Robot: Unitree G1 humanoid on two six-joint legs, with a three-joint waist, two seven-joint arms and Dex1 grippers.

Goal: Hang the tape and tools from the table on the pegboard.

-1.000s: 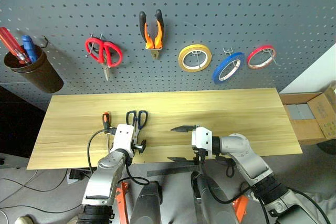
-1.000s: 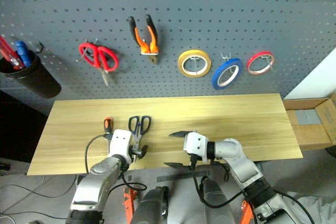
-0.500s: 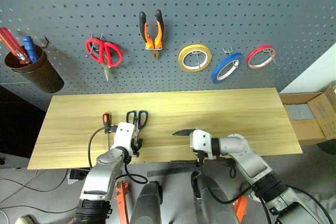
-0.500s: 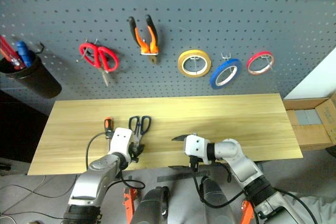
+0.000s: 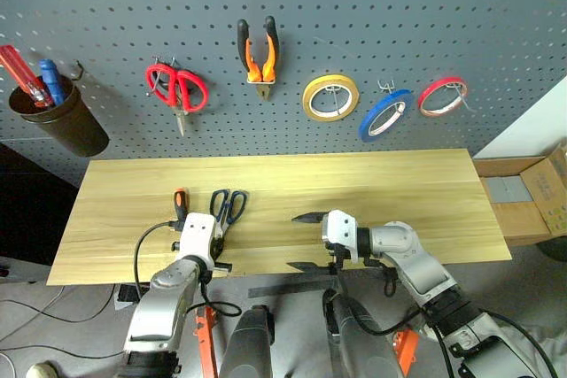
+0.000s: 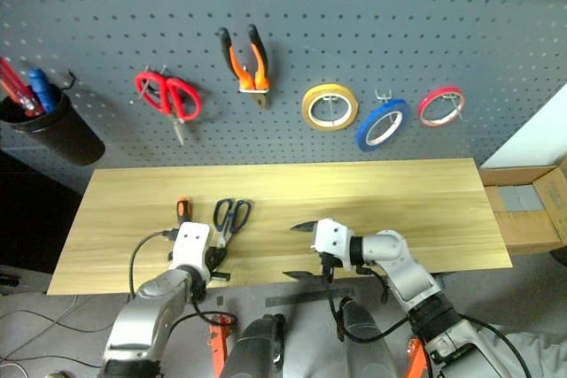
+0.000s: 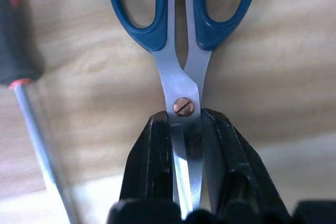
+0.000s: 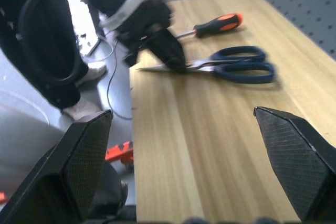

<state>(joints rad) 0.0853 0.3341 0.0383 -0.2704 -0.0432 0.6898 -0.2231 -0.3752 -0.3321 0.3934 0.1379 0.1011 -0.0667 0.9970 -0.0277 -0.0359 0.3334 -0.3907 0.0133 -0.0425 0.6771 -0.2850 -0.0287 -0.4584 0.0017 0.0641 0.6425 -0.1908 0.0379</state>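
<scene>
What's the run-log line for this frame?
left claw: shut on scissors blades, on table | right claw: open, empty | screwdriver: on table | pegboard: pliers, blue tape hung

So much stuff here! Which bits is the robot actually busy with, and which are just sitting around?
Part of the job: blue-handled scissors, clamped in the left gripper; screwdriver on the table; pliers and blue tape, already on the pegboard.

Just there: red scissors, yellow tape, red tape, pen cup.

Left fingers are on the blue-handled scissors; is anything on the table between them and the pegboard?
Nothing visible. The scissors, clamped at the blades by the left gripper, have bare table ahead up to the pegboard. The screwdriver lies alongside.
</scene>
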